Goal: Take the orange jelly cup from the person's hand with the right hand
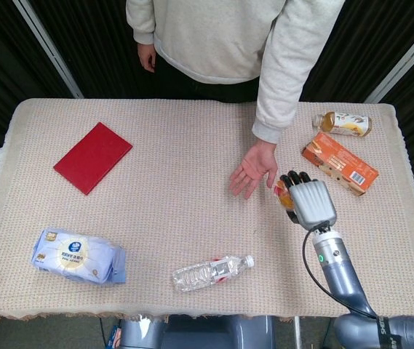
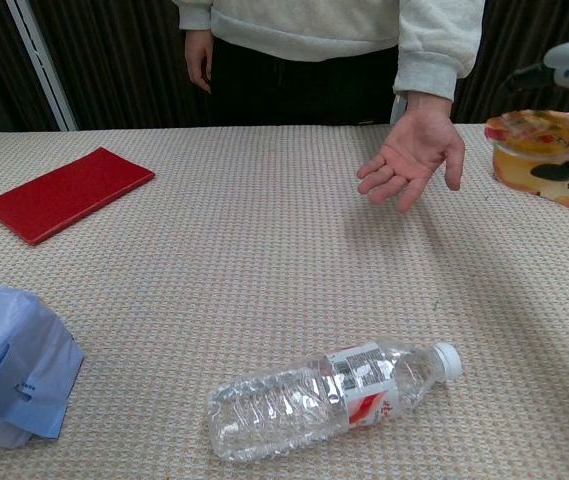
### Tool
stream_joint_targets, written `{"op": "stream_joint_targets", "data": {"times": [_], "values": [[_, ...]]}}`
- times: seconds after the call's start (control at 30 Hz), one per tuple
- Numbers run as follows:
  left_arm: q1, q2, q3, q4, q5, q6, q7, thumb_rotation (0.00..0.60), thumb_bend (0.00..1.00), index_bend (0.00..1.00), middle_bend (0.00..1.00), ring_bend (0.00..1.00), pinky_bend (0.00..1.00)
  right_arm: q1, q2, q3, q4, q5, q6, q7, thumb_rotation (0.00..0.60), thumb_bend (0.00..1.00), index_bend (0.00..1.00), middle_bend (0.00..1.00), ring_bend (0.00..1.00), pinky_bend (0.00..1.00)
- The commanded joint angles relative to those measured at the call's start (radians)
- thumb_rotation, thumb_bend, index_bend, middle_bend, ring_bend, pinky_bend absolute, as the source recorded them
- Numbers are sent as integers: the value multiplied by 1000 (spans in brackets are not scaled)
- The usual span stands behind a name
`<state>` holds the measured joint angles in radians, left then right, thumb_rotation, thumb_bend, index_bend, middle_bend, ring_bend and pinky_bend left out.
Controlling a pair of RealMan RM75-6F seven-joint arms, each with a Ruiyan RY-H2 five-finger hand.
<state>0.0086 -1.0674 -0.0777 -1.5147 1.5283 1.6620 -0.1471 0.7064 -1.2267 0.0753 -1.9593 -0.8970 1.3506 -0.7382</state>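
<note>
My right hand [image 1: 309, 201] grips the orange jelly cup [image 2: 536, 148] in the air to the right of the person's hand [image 1: 252, 168]. In the head view only a sliver of the cup [image 1: 284, 195] shows at the left of my fingers. The chest view shows the cup at the right edge, with dark fingers [image 2: 567, 167] wrapped on its right side. The person's hand [image 2: 413, 150] is held palm up and bare above the table. My left hand is out of both views.
A clear water bottle [image 1: 213, 272] lies near the front edge. An orange box [image 1: 339, 163] and a small drink bottle [image 1: 343, 123] lie at the far right. A red book [image 1: 92, 157] sits at the left, a blue wipes pack [image 1: 78, 256] at the front left.
</note>
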Motion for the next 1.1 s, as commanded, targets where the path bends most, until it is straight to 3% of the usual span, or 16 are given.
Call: {"op": "stream_joint_targets", "data": {"times": [0.03,0.2,0.27,0.43,0.5,0.6,0.7,0.77,1.1], "values": [[-1,-3,-1,0,-2,0,10,600,0,26,0,0,0,-73,-9,-76,5,-87,12,74,600,372,688,609,534,561],[-2,-8,2,2,0,-5,28,600,0,25,0,0,0,-134,-70,-140,81,-150,-3,132,600,368,668,585,519,545],[-3,-9,2,4,0,-7,33,600,0,25,0,0,0,-148,-89,-154,113,-167,-9,136,600,320,625,552,490,530],[-4,-11,-1,5,-8,-10,34,600,0,27,0,0,0,-168,-95,-178,138,-181,-77,190,600,132,415,315,266,447],[-4,-11,-1,5,-8,-11,35,600,0,27,0,0,0,-168,-78,-183,132,-171,-118,213,600,91,276,156,108,331],[-4,-12,-1,5,-5,-9,37,600,0,27,0,0,0,-162,-52,-195,135,-174,-171,219,600,51,102,11,1,150],[-4,-13,0,7,-4,-8,39,600,0,26,0,0,0,-163,-41,-199,141,-185,-181,207,600,27,7,0,0,45],[-4,-14,0,7,-3,-7,39,600,0,25,0,0,0,-167,-43,-198,148,-206,-166,190,600,25,0,0,0,18],[-3,-16,0,11,2,-1,36,600,0,26,0,0,0,-242,-65,-175,213,-410,14,195,600,25,0,0,0,0]]}}
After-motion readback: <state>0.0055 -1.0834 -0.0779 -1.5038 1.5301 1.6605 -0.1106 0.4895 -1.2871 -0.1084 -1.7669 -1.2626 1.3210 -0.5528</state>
